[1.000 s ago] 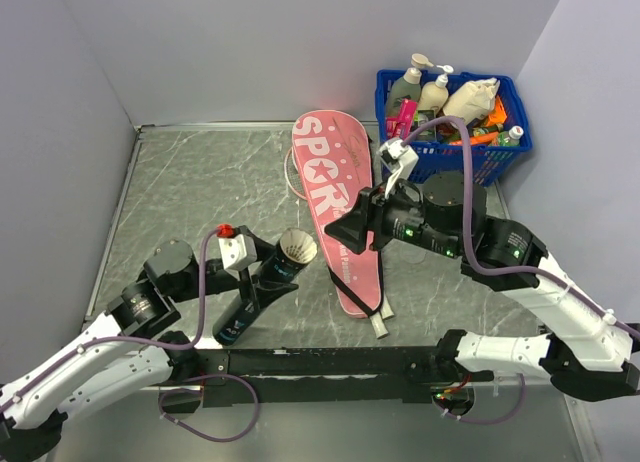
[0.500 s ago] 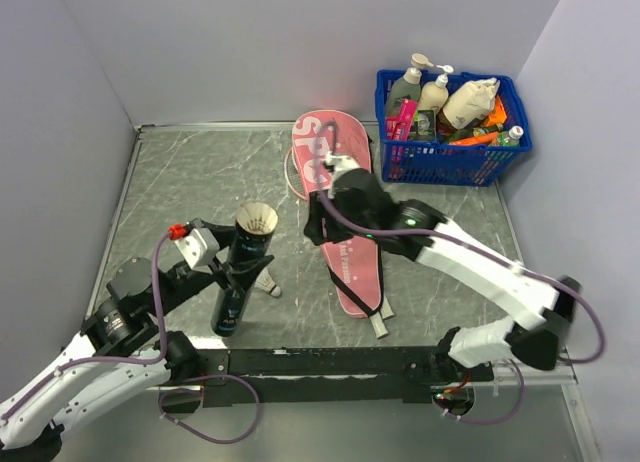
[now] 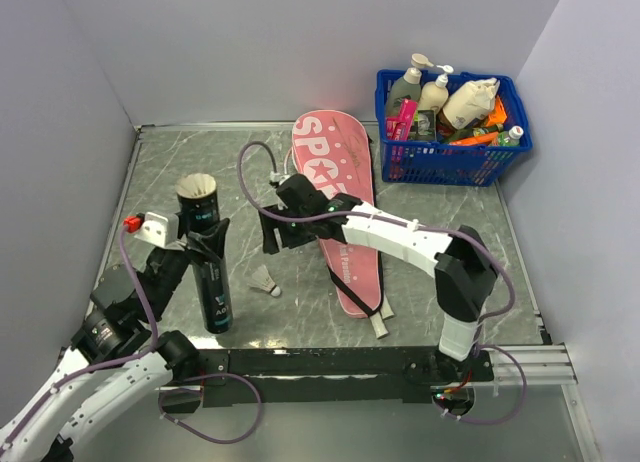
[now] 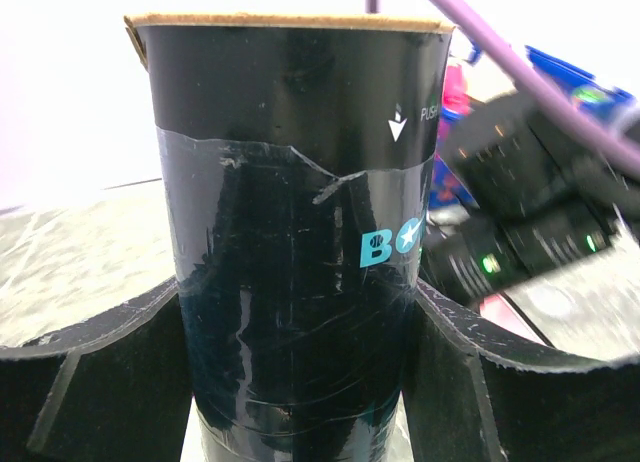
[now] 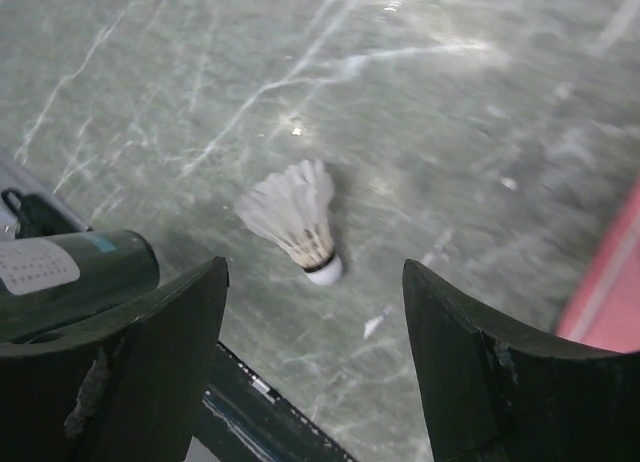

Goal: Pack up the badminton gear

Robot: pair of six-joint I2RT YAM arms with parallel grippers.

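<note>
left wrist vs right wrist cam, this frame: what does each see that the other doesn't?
Left wrist only: the left gripper shut on the black tube, the tube's open top rim, and the blue basket behind it.
Right wrist only: a loose shuttlecock lying on the table below the open right gripper.
Both: the tube, though the right wrist catches only what looks like its lower end, and the marbled table.
</note>
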